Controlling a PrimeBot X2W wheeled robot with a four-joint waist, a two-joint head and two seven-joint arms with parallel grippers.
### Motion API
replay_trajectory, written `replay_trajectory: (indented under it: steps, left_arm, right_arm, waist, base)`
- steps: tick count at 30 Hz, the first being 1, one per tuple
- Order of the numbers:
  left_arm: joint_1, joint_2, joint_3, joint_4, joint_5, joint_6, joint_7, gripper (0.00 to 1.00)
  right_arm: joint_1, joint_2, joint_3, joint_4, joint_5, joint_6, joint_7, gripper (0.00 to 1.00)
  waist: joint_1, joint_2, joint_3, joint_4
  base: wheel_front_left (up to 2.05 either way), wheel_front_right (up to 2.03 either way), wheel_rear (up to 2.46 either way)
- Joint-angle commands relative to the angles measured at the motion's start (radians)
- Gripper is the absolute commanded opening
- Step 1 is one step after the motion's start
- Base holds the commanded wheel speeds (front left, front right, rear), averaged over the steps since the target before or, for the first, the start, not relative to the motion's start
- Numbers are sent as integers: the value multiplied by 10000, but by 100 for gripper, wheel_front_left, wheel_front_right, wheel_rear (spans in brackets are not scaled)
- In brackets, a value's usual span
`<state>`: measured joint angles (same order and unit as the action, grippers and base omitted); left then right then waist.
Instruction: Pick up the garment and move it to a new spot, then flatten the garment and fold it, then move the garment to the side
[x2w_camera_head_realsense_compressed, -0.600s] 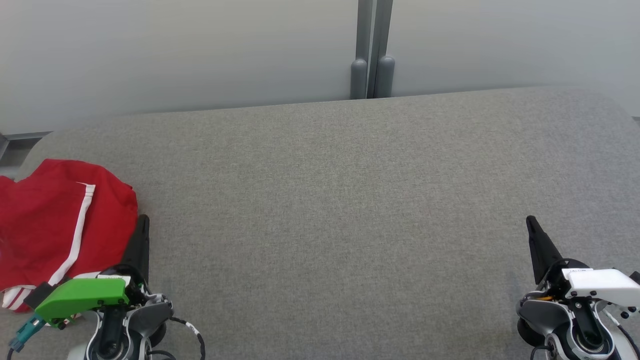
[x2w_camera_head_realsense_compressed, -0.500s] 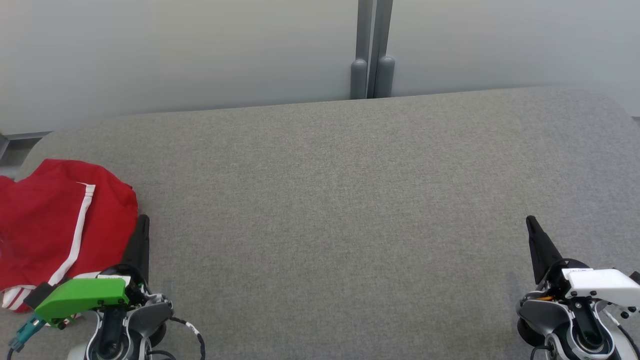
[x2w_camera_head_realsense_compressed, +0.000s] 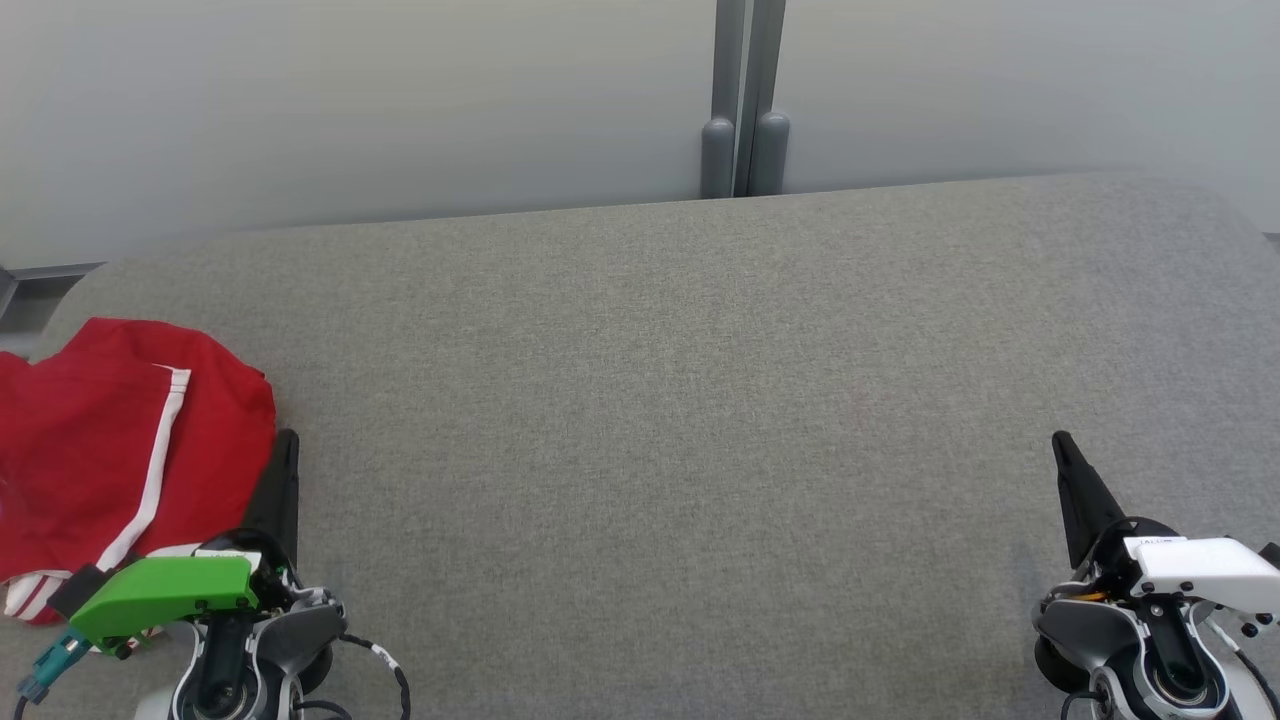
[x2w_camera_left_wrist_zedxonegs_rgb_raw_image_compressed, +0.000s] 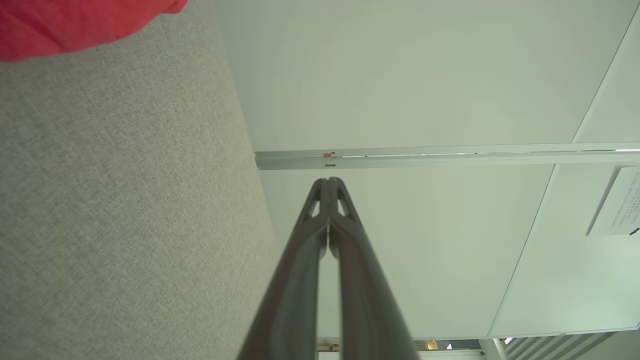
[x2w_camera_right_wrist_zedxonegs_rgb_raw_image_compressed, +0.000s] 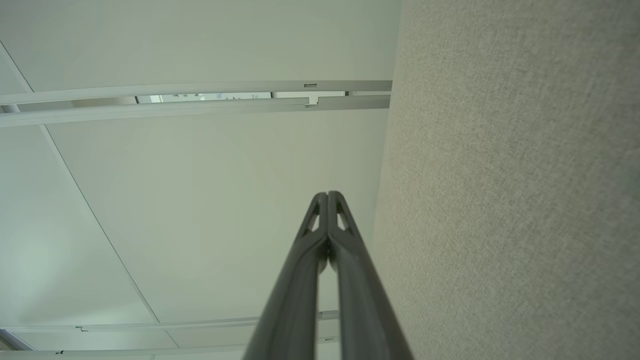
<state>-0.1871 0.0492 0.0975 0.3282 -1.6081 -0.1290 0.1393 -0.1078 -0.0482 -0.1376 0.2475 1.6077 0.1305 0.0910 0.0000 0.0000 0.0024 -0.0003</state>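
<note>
A red garment (x2w_camera_head_realsense_compressed: 110, 450) with a white side stripe lies bunched at the left end of the grey fabric table (x2w_camera_head_realsense_compressed: 660, 400); a corner of the garment (x2w_camera_left_wrist_zedxonegs_rgb_raw_image_compressed: 75, 22) also shows in the left wrist view. My left gripper (x2w_camera_head_realsense_compressed: 287, 440) rests at the lower left, just right of the garment's edge, shut with nothing between its fingers (x2w_camera_left_wrist_zedxonegs_rgb_raw_image_compressed: 328, 182). My right gripper (x2w_camera_head_realsense_compressed: 1060, 442) sits at the lower right, far from the garment, shut and holding nothing as well (x2w_camera_right_wrist_zedxonegs_rgb_raw_image_compressed: 327, 195).
Pale wall panels with a grey vertical post (x2w_camera_head_realsense_compressed: 742, 100) stand behind the table's far edge. The table's corners are rounded; a grey ledge (x2w_camera_head_realsense_compressed: 30, 290) shows past its left end.
</note>
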Motion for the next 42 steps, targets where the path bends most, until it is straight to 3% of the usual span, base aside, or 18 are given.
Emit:
replay_trajectory:
  steps: [1, 42]
  left_arm:
    - [-126, 10, 25, -12, 22, -51, -20, 0]
    - [-126, 10, 26, -12, 22, -50, -20, 0]
  right_arm:
    - [-63, -43, -5, -40, 45, 4, 25, 0]
    - [-63, -43, -5, -40, 45, 5, 25, 0]
  waist:
    - [0, 0, 0, 0]
    - [0, 0, 0, 0]
  base:
    - [0, 0, 0]
    - [0, 0, 0]
